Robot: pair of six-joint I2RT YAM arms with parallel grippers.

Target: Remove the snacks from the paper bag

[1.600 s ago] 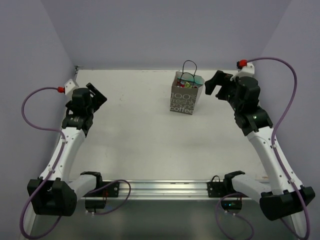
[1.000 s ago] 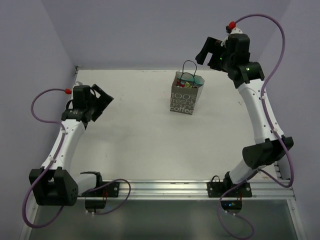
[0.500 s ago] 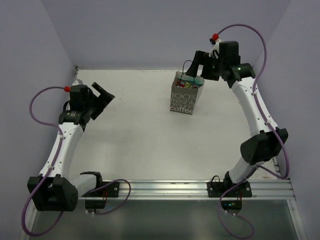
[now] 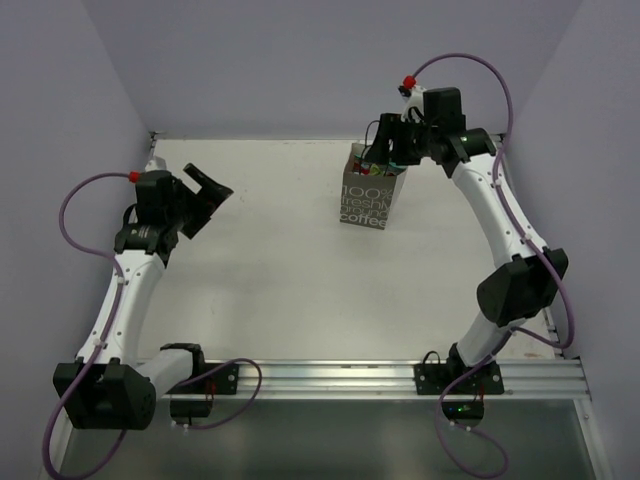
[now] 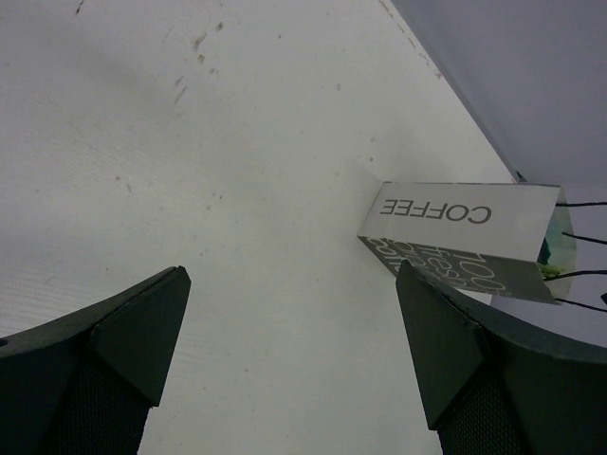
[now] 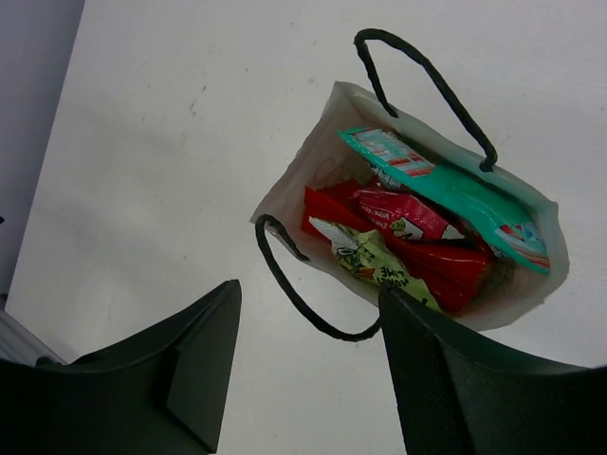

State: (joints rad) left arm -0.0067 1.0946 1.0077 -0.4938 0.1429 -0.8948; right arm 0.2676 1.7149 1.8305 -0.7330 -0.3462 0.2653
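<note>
Right wrist view best shows snacks [image 6: 417,227] inside the paper bag [image 6: 292,185].

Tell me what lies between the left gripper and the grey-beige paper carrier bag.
Nothing: only bare white table separates the left gripper from the grey-beige paper carrier bag, shown in the left wrist view.

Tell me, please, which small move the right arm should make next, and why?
Probably lower the right gripper into the open mouth of the paper bag, toward the teal packet. It hangs above the bag with jaws apart and empty, the snacks lie inside, and the teal one reaches up to the rim.
</note>
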